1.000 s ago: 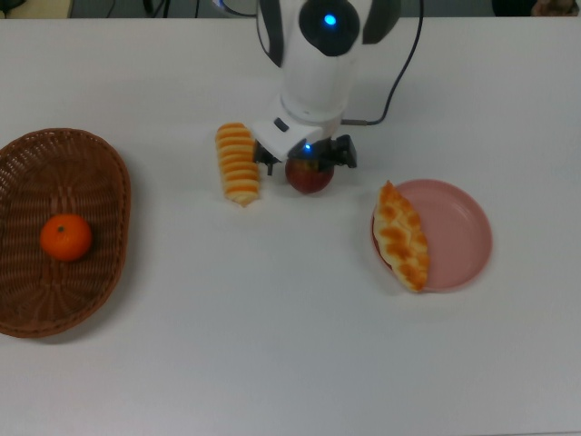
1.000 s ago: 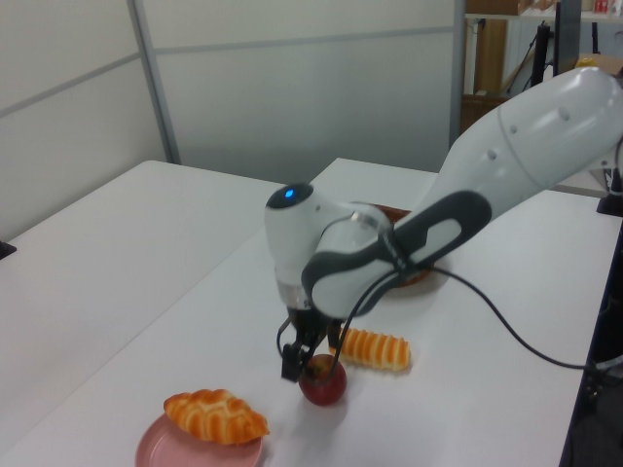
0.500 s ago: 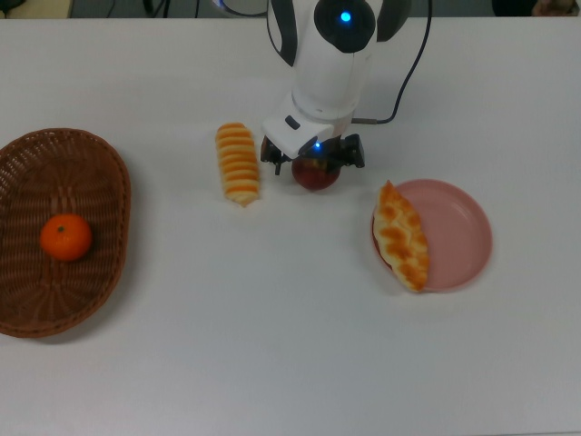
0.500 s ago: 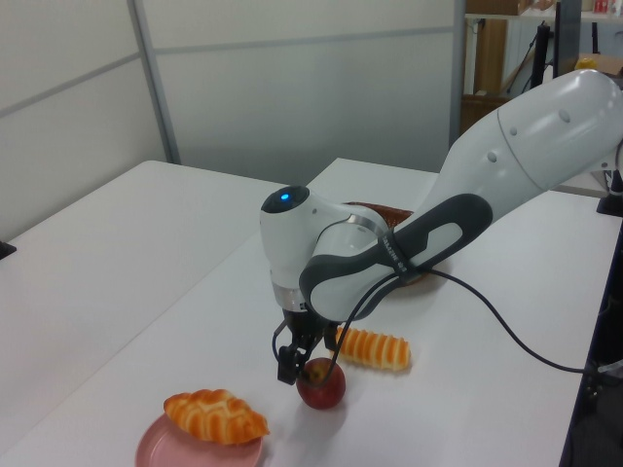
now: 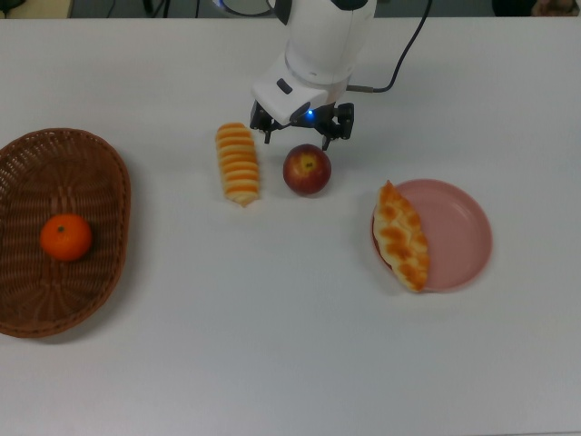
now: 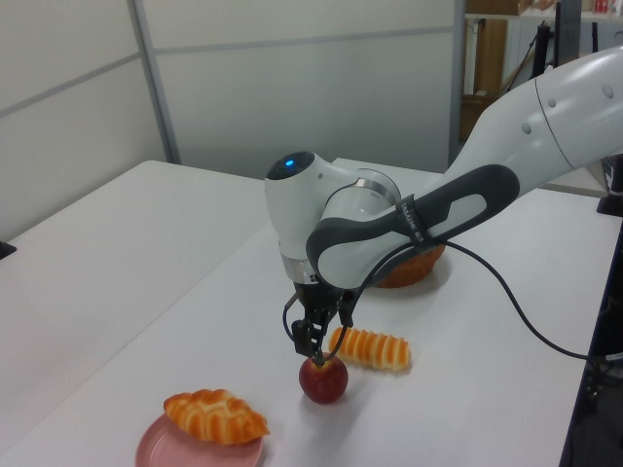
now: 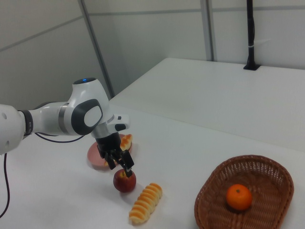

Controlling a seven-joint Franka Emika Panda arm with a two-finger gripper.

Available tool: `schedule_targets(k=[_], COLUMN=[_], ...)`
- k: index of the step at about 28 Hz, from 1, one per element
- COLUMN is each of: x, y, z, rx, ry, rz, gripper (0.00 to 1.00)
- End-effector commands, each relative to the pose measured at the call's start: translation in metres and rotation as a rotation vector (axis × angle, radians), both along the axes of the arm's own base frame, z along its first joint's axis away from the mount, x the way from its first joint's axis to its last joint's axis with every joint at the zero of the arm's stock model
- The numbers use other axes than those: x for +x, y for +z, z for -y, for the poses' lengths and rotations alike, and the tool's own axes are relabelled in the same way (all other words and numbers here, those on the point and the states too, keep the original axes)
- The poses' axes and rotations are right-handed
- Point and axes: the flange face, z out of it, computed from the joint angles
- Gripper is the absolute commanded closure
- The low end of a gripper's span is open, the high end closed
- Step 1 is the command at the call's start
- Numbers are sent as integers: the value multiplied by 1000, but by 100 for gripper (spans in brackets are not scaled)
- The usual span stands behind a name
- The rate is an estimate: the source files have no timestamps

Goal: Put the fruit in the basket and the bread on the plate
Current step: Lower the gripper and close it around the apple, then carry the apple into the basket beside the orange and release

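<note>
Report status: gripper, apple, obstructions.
Gripper open, empty, just above the apple. Apple on the table, between ribbed loaf and plate. Mandarin in basket. Nothing blocking.

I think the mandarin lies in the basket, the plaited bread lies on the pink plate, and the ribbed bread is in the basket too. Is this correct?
Not quite. The ribbed bread is not in the basket; it lies on the table beside the apple, as the top view shows. The mandarin is in the basket and the plaited bread lies on the pink plate.
</note>
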Motion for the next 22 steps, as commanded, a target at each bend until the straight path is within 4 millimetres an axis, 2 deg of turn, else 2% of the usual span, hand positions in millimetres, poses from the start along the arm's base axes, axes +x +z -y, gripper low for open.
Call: schedule_targets(k=[1, 5, 14, 17, 18, 19, 21, 22], x=[2, 8, 11, 12, 13, 14, 14, 14], y=[-28, -50, -59, -61, -61, -59, -57, -55], z=[-8, -23, -27, -26, -25, -19, -18, -18], rx=[3, 15, 17, 15, 16, 15, 16, 15], ry=[19, 39, 52, 61, 58, 50, 47, 47], rz=[-11, 6, 15, 12, 13, 15, 15, 15], gripper=[0, 0, 1, 23, 39, 72, 91, 97])
